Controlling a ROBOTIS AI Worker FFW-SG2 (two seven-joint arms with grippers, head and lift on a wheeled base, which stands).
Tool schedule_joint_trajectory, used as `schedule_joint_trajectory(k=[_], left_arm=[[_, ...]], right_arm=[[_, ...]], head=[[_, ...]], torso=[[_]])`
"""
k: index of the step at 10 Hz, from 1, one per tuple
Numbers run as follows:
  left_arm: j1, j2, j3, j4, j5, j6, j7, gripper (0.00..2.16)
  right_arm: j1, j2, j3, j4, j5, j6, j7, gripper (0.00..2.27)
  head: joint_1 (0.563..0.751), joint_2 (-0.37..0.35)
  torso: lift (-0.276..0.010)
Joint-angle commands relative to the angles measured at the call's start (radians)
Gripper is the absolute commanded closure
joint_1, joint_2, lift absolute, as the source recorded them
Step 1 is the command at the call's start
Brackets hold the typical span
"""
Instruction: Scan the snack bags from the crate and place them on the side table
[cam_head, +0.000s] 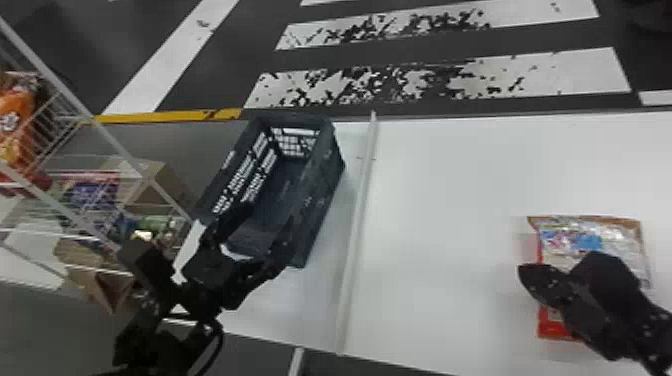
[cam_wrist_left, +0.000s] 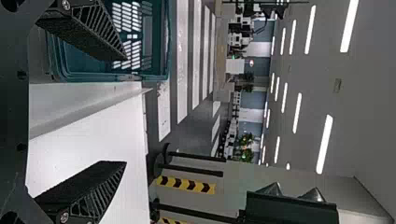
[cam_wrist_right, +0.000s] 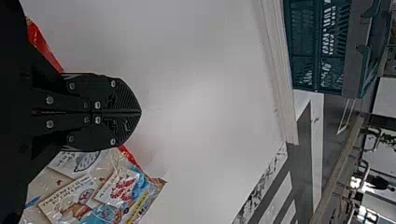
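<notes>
While the jaws of the right gripper (cam_wrist_right: 140, 112) meet along their whole length with nothing between them, those of the left gripper (cam_wrist_left: 125, 111) stand wide apart and likewise hold nothing. To the observer in the room, the closed pair forms a compact blunt tip, which would suit nudging or pressing a packet better than grasping it; such a use is an inference. Beneath it the snack bag (cam_head: 570, 242) lies flat, its broad face upward, on the white tabletop (cam_head: 450, 200); whether the tip touches the film cannot be told. This flat pose presumably keeps the packet steady and its printing exposed. The left gripper, by contrast, hangs at the near end of the dark crate (cam_head: 322, 190), its spread fingers apparently suited to receiving a bag's edge or the crate's wall. The crate sits upright and open-topped, slantwise on the other side of a raised white ridge (cam_head: 359, 210), an arrangement that probably separates stock from delivered goods. Farther out, at the robot's left, a wire rack (cam_head: 82, 112) carries packets and cartons, seemingly as storage apart from the working area.
</notes>
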Motion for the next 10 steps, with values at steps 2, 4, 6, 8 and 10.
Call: schedule_joint_trajectory(k=[2, 4, 6, 8, 10], left_arm=[[0.001, -0.003, -0.001, 0.0, 0.0, 0.003, 0.0, 0.08], [0.001, -0.003, -0.001, 0.0, 0.0, 0.003, 0.0, 0.08], [0.001, -0.003, -0.001, 0.002, 0.0, 0.003, 0.0, 0.08], [0.003, -0.003, -0.001, 0.002, 0.0, 0.003, -0.002, 0.08], [0.004, -0.003, -0.001, -0.008, 0.003, 0.0, -0.002, 0.08]], right_arm=[[0.005, -0.009, -0.021, -0.001, 0.001, 0.0, 0.0, 2.24], [0.005, -0.02, -0.032, 0.001, 0.004, 0.003, 0.0, 2.24], [0.008, -0.027, -0.042, 0.001, 0.008, 0.0, 0.0, 2.24], [0.038, -0.027, -0.07, -0.032, -0.017, -0.022, 0.002, 2.23], [0.105, -0.023, -0.148, -0.148, -0.141, -0.056, 0.0, 1.86]], head=[[0.695, 0.28], [0.695, 0.266], [0.695, 0.25], [0.695, 0.238], [0.695, 0.24]], torso=[[-0.094], [-0.094], [-0.094], [-0.094], [-0.094]])
